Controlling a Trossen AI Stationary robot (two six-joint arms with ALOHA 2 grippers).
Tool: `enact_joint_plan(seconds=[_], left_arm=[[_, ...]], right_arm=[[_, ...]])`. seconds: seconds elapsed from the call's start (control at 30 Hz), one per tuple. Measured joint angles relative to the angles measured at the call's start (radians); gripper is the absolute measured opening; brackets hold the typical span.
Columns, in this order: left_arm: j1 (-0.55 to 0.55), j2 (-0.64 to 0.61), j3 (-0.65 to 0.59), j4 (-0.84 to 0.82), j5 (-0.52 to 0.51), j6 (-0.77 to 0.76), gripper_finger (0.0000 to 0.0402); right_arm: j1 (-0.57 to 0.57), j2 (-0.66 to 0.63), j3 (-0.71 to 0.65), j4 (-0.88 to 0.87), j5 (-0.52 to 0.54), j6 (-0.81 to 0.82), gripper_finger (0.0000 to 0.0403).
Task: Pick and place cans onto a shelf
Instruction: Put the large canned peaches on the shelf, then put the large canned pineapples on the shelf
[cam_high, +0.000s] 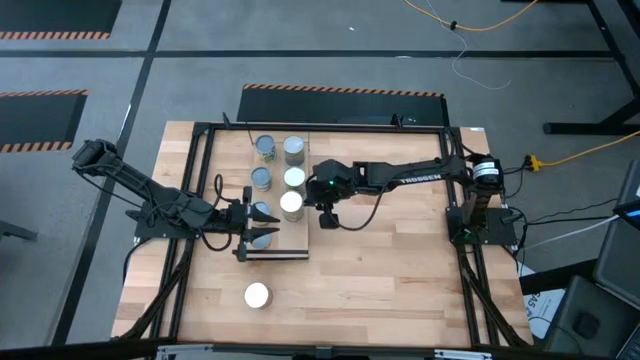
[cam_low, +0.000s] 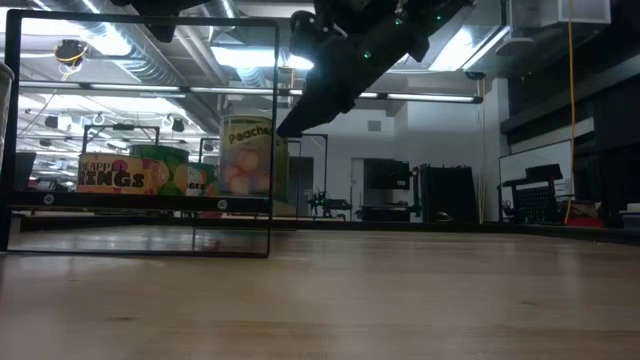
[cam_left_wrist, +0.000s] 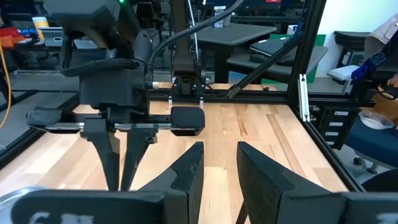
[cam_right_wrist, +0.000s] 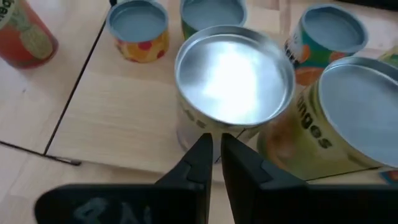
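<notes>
The shelf (cam_high: 297, 238) is a light-wood plank left of the table's middle. Several cans stand upright on it in two rows, and one white-topped can (cam_high: 257, 295) stands on the table by the near edge. My right gripper (cam_right_wrist: 214, 152) slants down from the right, its fingers almost together with nothing between them. It is just in front of a bright-topped can (cam_right_wrist: 233, 74) on the shelf's right row (cam_high: 291, 204). My left gripper (cam_left_wrist: 221, 165) hovers open above the cans at the shelf's near end (cam_high: 262, 225), pointing nearly level. My right gripper has its fingertips (cam_right_wrist: 204, 146) in front of the bright-topped can's side wall (cam_right_wrist: 193, 127), below its rim. Whether they touch the wall I cannot tell. The can stands upright on the shelf.
An orange-labelled can (cam_right_wrist: 336, 118) stands close beside the bright-topped one on its far side. Black frame rails (cam_high: 200, 190) run around the tabletop. Bare wood lies right of the shelf (cam_high: 390, 250). A person (cam_left_wrist: 380, 68) sits beyond the table.
</notes>
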Motion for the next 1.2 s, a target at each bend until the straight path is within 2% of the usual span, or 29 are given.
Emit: enact_joint_plan(seconds=[0.33, 0.5, 0.6, 0.8, 0.93, 1.07, 1.2], left_arm=[[0.000, 0.000, 0.000, 0.000, 0.006, -0.004, 0.0089], [0.000, 0.000, 0.000, 0.026, 0.116, -0.004, 0.0089], [0.000, 0.000, 0.000, 0.085, 0.149, -0.005, 0.0089], [-0.003, 0.000, 0.000, 0.189, 0.154, -0.005, 0.0089], [-0.030, 0.027, 0.043, 0.176, 0.142, -0.028, 0.0089], [-0.074, 0.110, 0.153, 0.068, 0.136, -0.035, 0.0086], [-0.119, 0.223, 0.308, -0.150, 0.113, -0.122, 0.0083]], right_arm=[[0.001, 0.000, 0.000, -0.087, 0.001, 0.000, 0.0039], [0.001, -0.011, 0.038, -0.289, 0.001, -0.002, 0.0039], [0.000, -0.031, 0.070, -0.411, 0.001, -0.010, 0.0039], [-0.002, -0.066, 0.069, -0.546, 0.007, -0.026, 0.0039], [-0.002, -0.073, 0.032, -0.551, 0.042, -0.017, 0.0039], [-0.003, -0.074, -0.007, -0.548, 0.047, 0.000, 0.0039], [-0.002, -0.075, -0.034, -0.556, 0.047, 0.000, 0.0039]])
